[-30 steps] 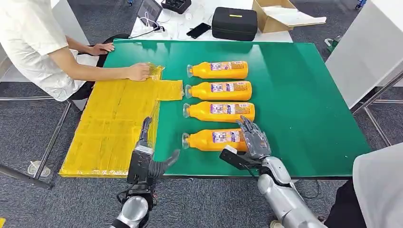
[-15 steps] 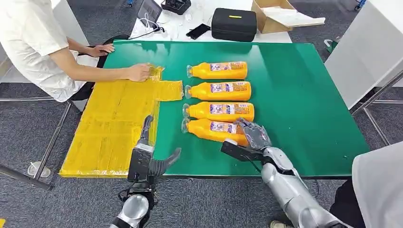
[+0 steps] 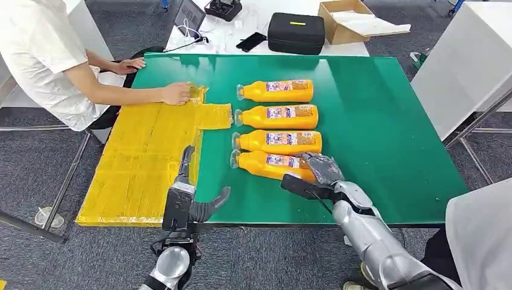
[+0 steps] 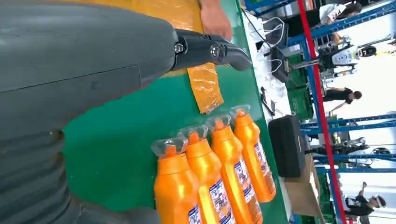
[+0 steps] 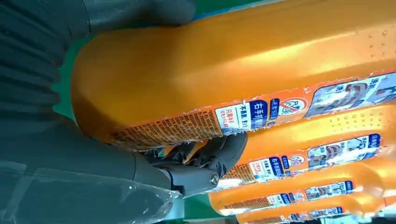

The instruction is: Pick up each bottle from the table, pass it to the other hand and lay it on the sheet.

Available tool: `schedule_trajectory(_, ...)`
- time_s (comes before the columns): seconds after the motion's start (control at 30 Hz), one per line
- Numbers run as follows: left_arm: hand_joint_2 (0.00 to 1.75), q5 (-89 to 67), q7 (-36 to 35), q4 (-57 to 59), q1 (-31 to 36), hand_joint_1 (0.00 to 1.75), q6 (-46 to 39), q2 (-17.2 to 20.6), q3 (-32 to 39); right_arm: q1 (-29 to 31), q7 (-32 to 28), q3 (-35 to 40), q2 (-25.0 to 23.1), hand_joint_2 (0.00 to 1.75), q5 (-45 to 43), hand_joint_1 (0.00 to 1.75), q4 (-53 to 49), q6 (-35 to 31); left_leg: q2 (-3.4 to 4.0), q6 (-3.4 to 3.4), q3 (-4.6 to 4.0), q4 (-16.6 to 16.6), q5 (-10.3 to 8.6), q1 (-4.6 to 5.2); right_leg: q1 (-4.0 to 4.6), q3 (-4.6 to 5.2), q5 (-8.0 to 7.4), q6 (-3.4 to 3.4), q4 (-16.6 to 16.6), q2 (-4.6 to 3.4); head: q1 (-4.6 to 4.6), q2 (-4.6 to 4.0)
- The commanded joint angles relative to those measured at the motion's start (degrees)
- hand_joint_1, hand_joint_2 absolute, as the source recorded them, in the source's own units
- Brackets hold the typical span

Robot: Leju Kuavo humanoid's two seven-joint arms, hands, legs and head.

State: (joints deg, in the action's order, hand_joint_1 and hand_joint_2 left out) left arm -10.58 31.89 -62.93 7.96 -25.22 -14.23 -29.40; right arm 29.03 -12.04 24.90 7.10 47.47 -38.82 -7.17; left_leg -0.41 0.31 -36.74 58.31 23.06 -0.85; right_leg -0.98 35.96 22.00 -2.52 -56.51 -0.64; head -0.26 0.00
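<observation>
A: What is the right hand (image 3: 320, 168) doing?
B: It grips the base end of the nearest bottle (image 3: 270, 164), fingers (image 5: 205, 156) curled round the orange body. That bottle lies tilted, its cap end touching the next bottle (image 3: 279, 142) in the row

A: And the left hand (image 3: 188, 199)?
B: It holds nothing. Its fingers are open and slightly curved, thumb out to the side, over the table's near edge where the yellow sheet (image 3: 145, 157) meets the green table (image 3: 386, 127)

A: Where are the other bottles?
B: Two more, the third bottle (image 3: 278, 115) and the far bottle (image 3: 276, 91), lie on their sides beyond those, all parallel, caps pointing toward the sheet. None lies on the sheet

A: Anything else around?
B: A person in a white shirt sits at the far left, one hand (image 3: 176, 93) pressing the sheet's far corner. Behind the table sit a black case (image 3: 297, 33) and a cardboard box (image 3: 350, 21)
</observation>
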Motion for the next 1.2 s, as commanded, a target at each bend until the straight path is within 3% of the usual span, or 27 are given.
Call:
schedule_trajectory(0.03,1.75,2.51,0.99,2.21,1.29,0.00,-0.12,0.01,0.10,-3.97,-3.39,-1.05,-0.36,1.75,-5.35,1.75,5.22,4.05,-0.17,0.02,0.19,-0.09,0.01,-0.05,0.08,-0.28,0.05,0.09,0.13,0.24,0.02,0.00)
schedule_trajectory(0.2,1.75,13.02,0.41,2.21,1.19,0.00,3.06,0.02,0.41,-8.89,-7.96,-4.85,-1.50,1.75,-12.71,1.75,-2.70,2.26,-0.25,0.02,0.25,-0.14,0.00,-0.07,0.11,-0.36,0.08,0.13,0.18,0.34,0.00,0.00)
schedule_trajectory(0.47,1.75,13.57,-1.12,2.16,-0.08,0.00,6.54,2.23,-3.13,-9.39,-8.72,-5.92,-2.56,1.75,-14.60,1.73,-5.79,-0.26,-0.01,0.03,0.29,-0.13,0.10,-0.05,0.10,-0.33,0.09,0.17,0.13,0.13,0.04,0.00)
schedule_trajectory(0.53,1.75,15.45,-4.45,2.11,-0.60,0.00,11.91,2.99,-4.22,-9.89,-10.15,-7.53,-3.26,1.75,-16.41,1.75,-6.38,-1.25,0.00,0.03,0.18,-0.09,0.10,-0.04,0.08,-0.23,0.07,0.13,0.10,0.08,0.02,0.00)
schedule_trajectory(0.67,1.75,20.89,-4.40,-0.52,-4.39,0.00,16.59,3.49,-3.57,-12.29,-11.51,-9.18,-3.83,1.75,-17.36,1.48,-10.92,-5.01,-0.02,0.02,0.17,-0.13,0.09,-0.01,0.03,-0.23,0.09,0.11,0.10,0.09,0.02,0.00)
schedule_trajectory(0.8,1.75,23.90,-2.88,-3.82,-6.28,0.00,18.51,5.09,-3.93,-14.57,-13.55,-10.93,-5.04,1.75,-18.00,1.52,-14.56,-9.44,0.09,0.01,0.12,-0.09,0.20,-0.02,0.07,-0.18,0.17,0.18,0.05,0.00,0.02,0.00)
schedule_trajectory(0.83,1.75,24.76,-1.83,-4.23,-6.66,0.00,19.49,5.32,-3.91,-15.03,-14.32,-11.24,-5.45,1.75,-18.38,1.33,-15.50,-10.21,0.06,0.00,0.03,-0.08,0.17,-0.03,0.06,-0.09,0.14,0.16,0.04,0.00,0.00,0.00)
schedule_trajectory(0.87,1.75,26.39,-1.86,-4.67,-7.07,0.00,20.77,5.48,-3.63,-15.52,-14.77,-11.28,-5.84,1.75,-18.50,0.72,-16.57,-10.91,0.03,0.00,-0.03,-0.08,0.15,-0.02,0.05,-0.04,0.13,0.14,0.03,0.03,0.02,0.00)
schedule_trajectory(0.9,1.75,27.25,-1.86,-5.02,-7.31,0.00,21.45,5.73,-3.51,-15.86,-14.86,-11.15,-6.24,1.75,-18.53,0.52,-17.48,-11.41,0.01,0.00,-0.16,-0.05,0.12,-0.02,0.04,0.07,0.13,0.10,0.01,0.02,0.02,0.00)
schedule_trajectory(0.93,1.75,28.25,-1.86,-5.05,-7.46,0.00,21.98,5.71,-3.17,-16.11,-15.41,-11.24,-6.55,1.75,-18.72,0.73,-18.12,-12.00,0.01,0.01,-0.09,-0.05,0.17,-0.02,0.06,-0.02,0.21,0.11,0.00,0.05,0.02,0.00)
schedule_trajectory(0.97,1.75,29.63,-2.71,-4.44,-7.40,0.00,22.23,5.69,-2.67,-16.56,-15.59,-10.88,-6.90,1.75,-18.84,1.52,-19.26,-12.11,0.07,0.01,-0.02,-0.03,0.24,-0.02,0.07,-0.08,0.31,0.09,-0.04,0.01,0.02,0.00)
schedule_trajectory(1.0,1.75,29.67,-2.71,-4.31,-7.36,0.00,22.24,5.81,-2.64,-16.63,-15.54,-10.81,-7.06,1.75,-18.86,1.75,-19.43,-12.17,0.02,0.01,-0.29,-0.04,0.12,-0.01,0.02,0.15,0.21,-0.01,-0.01,-0.04,0.02,0.00)
schedule_trajectory(1.2,1.75,31.99,-4.22,0.25,-5.99,0.00,20.02,5.09,-0.92,-17.00,-14.67,-9.93,-6.77,1.75,-19.68,1.75,-20.19,-11.51,-0.05,0.02,-0.29,-0.06,0.14,-0.02,0.04,0.14,0.26,0.01,0.01,0.06,0.02,0.00)
